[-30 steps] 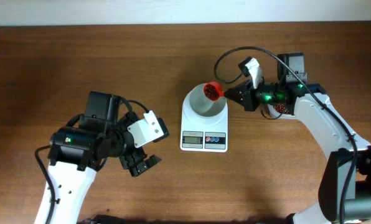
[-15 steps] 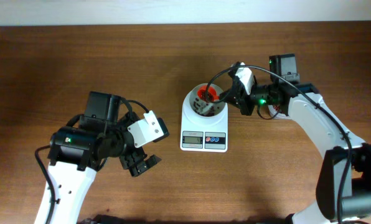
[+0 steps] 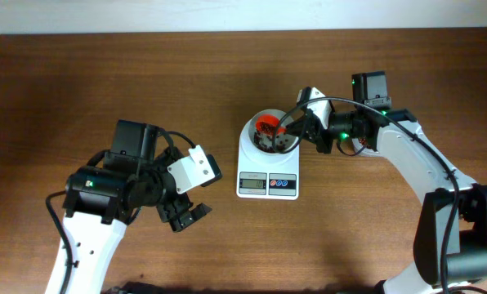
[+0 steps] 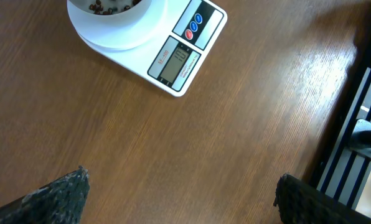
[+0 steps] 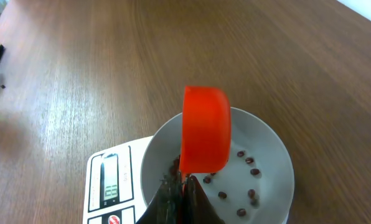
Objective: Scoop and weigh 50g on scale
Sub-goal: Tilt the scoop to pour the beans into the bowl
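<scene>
The right arm stretches in from the right, the right gripper (image 5: 182,202) clamped shut on a red scoop (image 5: 204,127) that is rolled onto its side over the bowl (image 5: 269,155) — a few beans (image 5: 254,172) lie inside. The scale (image 3: 267,184) sits mid-table under the bowl. The left gripper (image 3: 186,216) hovers nearer, to the left — fingers spread wide, empty.

The display (image 4: 175,60) on the scale (image 3: 267,169) is small but readable; left wrist view crops the bowl (image 4: 145,9).

some legible text, scale (image 4: 173,57) display clear enough to read
</scene>
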{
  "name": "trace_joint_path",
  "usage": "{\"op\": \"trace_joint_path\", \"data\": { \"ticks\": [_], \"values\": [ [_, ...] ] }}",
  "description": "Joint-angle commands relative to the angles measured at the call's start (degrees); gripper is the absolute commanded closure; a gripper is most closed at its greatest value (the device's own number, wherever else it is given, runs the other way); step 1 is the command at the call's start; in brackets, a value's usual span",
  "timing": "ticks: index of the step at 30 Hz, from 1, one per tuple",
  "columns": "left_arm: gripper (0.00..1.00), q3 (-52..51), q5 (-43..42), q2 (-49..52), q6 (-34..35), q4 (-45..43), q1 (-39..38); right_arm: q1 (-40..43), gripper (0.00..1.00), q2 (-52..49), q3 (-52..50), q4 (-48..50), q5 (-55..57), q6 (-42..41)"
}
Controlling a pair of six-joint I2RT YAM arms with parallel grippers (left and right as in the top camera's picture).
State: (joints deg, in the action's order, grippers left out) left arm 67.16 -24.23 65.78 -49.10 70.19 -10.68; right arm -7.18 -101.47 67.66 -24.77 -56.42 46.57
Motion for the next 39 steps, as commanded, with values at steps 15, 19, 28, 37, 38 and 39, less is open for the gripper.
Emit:
{"op": "trace_joint_path", "data": {
  "ticks": [15, 19, 28, 37, 38, 39],
  "values": [
    [0.01, -0.4, -1.1, -0.5, -0.5, -0.1, 0.3, 0.8, 0.96, -0.2, -0.2, 2.6, -0.2, -3.7],
    [0.01, -0.4, -1.0, -0.5, -0.5, -0.1, 0.3, 0.8, 0.96, -0.2, -0.2, 2.8, 0.2, -3.5],
    [0.01, -0.4, -1.0, -0.5, -0.5, -0.1, 0.3, 0.8, 0.96, -0.2, -0.2, 3.6, 0.0, -2.9],
    [0.01, -0.4, -1.0, -0.5, -0.5, -0.1, 0.3, 0.8, 0.96, 0.0, -0.2, 3.7, 6.7, -4.2],
    [0.01, -0.4, -1.0, -0.5, -0.5, -0.1, 0.3, 0.8, 0.96, 0.1, -0.2, 3.2, 4.8, -5.8],
    [0.01, -0.4, -1.0, -0.5, -0.5, -0.1, 0.3, 0.8, 0.96, 0.1, -0.2, 2.2, -0.7, -5.1]
  ]
}}
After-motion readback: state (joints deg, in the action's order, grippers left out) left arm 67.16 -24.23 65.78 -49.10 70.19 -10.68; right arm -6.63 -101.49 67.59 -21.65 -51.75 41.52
